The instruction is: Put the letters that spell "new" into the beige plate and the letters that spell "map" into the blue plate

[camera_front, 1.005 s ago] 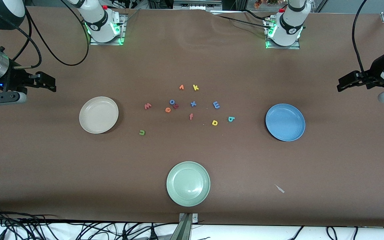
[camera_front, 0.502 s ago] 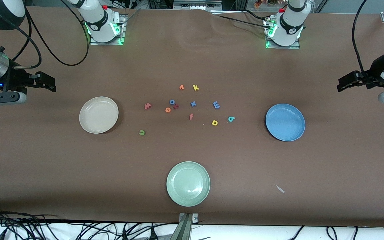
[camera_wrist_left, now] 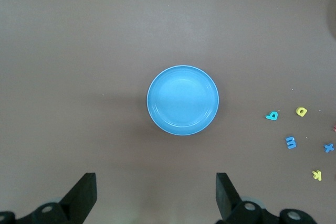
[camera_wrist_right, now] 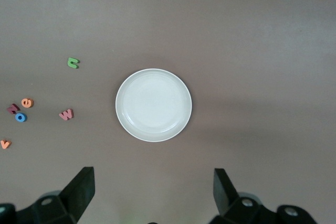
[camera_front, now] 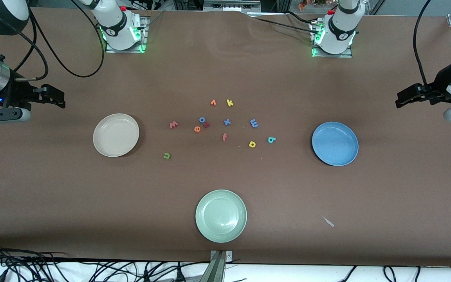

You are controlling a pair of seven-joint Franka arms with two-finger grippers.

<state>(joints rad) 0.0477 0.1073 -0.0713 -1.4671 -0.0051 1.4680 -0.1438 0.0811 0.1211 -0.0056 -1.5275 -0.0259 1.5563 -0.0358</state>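
Note:
The beige plate (camera_front: 116, 135) (camera_wrist_right: 154, 105) lies empty toward the right arm's end, and the blue plate (camera_front: 335, 143) (camera_wrist_left: 182, 100) lies empty toward the left arm's end. Between them on the cloth lie the green n (camera_front: 166, 156) (camera_wrist_right: 73, 62), orange e (camera_front: 197, 129) (camera_wrist_right: 27, 102), salmon w (camera_front: 174, 125) (camera_wrist_right: 66, 114), blue m (camera_front: 254, 123) (camera_wrist_left: 291, 142), teal p (camera_front: 271, 140) (camera_wrist_left: 271, 115) and yellow a (camera_front: 252, 144) (camera_wrist_left: 301, 111). My right gripper (camera_front: 60, 98) (camera_wrist_right: 152, 179) hangs open over bare cloth at its end of the table. My left gripper (camera_front: 399, 100) (camera_wrist_left: 156, 182) hangs open at the other end. Both hold nothing.
A pale green plate (camera_front: 220, 216) sits nearest the front camera. Other letters lie among the task's: dark red z (camera_front: 206, 125), blue o (camera_front: 202, 120), blue x (camera_front: 227, 122), orange v (camera_front: 213, 102), yellow k (camera_front: 230, 103), salmon f (camera_front: 224, 136). A small white scrap (camera_front: 328, 221) lies on the cloth.

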